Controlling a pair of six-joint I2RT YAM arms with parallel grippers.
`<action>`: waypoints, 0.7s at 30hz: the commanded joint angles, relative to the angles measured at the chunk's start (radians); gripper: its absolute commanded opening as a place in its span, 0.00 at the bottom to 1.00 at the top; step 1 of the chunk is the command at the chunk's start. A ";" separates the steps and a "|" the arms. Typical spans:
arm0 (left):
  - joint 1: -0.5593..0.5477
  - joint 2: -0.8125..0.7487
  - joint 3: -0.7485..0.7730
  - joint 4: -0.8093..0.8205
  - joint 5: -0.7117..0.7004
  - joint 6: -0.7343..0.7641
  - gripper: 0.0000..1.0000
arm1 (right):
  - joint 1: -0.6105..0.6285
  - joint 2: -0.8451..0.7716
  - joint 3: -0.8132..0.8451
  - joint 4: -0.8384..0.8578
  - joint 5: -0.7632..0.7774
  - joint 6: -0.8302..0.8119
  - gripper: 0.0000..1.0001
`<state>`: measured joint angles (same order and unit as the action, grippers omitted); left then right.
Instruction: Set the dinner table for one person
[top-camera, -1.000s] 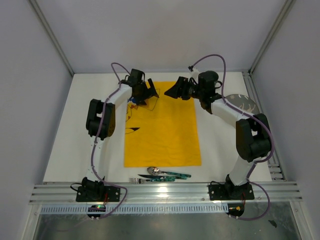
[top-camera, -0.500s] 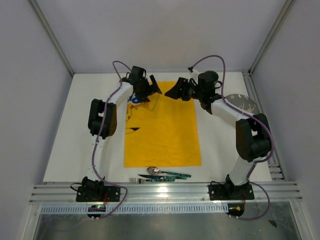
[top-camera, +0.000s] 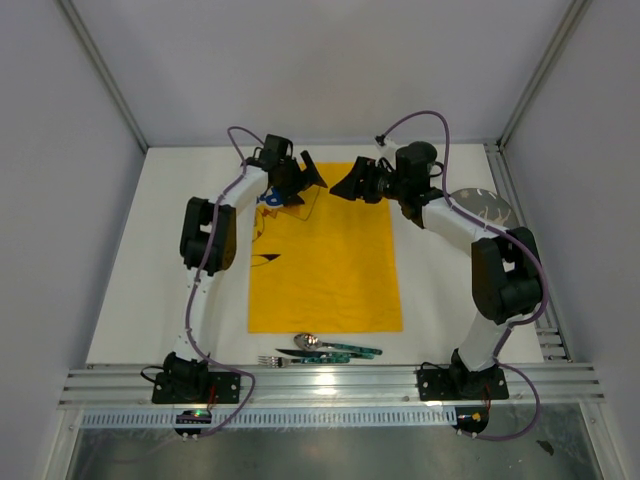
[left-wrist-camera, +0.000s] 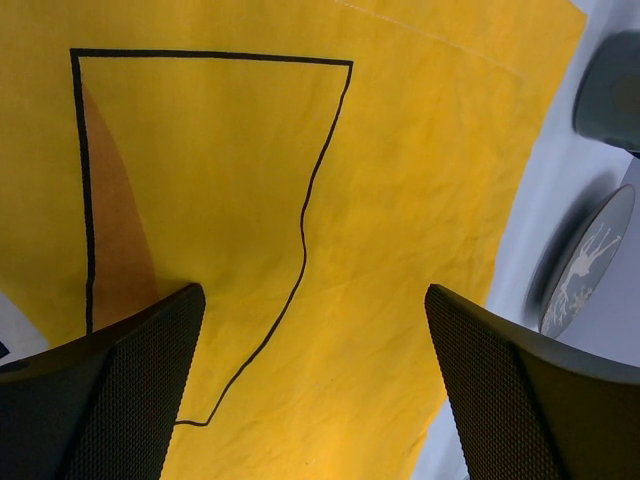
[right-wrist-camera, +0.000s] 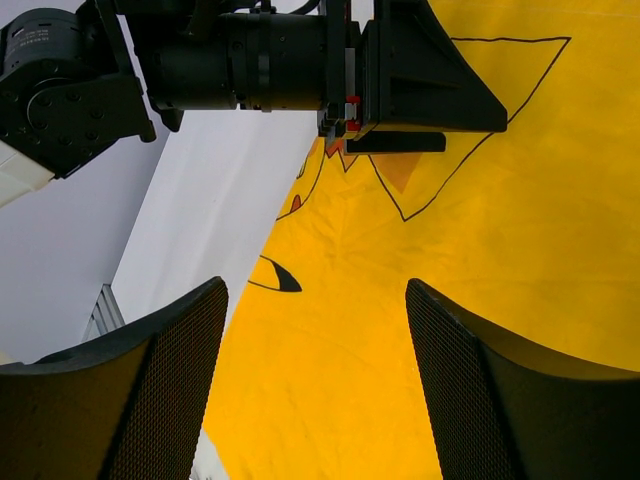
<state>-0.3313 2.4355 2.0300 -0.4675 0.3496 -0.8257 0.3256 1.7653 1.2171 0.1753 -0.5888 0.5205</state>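
Note:
A yellow cartoon-printed cloth (top-camera: 325, 265) lies flat in the middle of the white dinner table (top-camera: 150, 260). Both grippers hover over its far edge, facing each other and a small way apart. My left gripper (top-camera: 312, 180) is open with nothing between its fingers, and the left wrist view shows only cloth (left-wrist-camera: 300, 200) under it (left-wrist-camera: 312, 300). My right gripper (top-camera: 342, 187) is open and empty too (right-wrist-camera: 315, 290). Its wrist view shows the cloth (right-wrist-camera: 400, 330) below and the left gripper (right-wrist-camera: 400, 80) opposite it.
A grey patterned plate (top-camera: 482, 205) lies at the right behind the right arm; it also shows as the plate (left-wrist-camera: 588, 265) in the left wrist view. A spoon (top-camera: 308, 340), a knife (top-camera: 335, 352) and a fork (top-camera: 270, 360) lie by the near edge, just below the cloth.
My left gripper has shifted slightly right and toward the far edge, closer to the right gripper. The right gripper has barely moved. The cloth lies as before.

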 joint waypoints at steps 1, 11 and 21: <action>-0.005 0.076 -0.043 -0.036 -0.026 0.033 0.95 | 0.004 -0.033 0.009 0.012 0.001 -0.027 0.76; 0.000 0.128 -0.030 -0.109 -0.057 0.080 0.93 | 0.004 -0.047 0.025 -0.042 0.004 -0.073 0.76; 0.054 0.051 0.003 -0.198 -0.153 0.168 0.94 | 0.004 -0.061 -0.002 -0.022 0.004 -0.066 0.76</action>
<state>-0.3302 2.4527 2.0686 -0.5030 0.3283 -0.7410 0.3256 1.7638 1.2144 0.1287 -0.5888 0.4732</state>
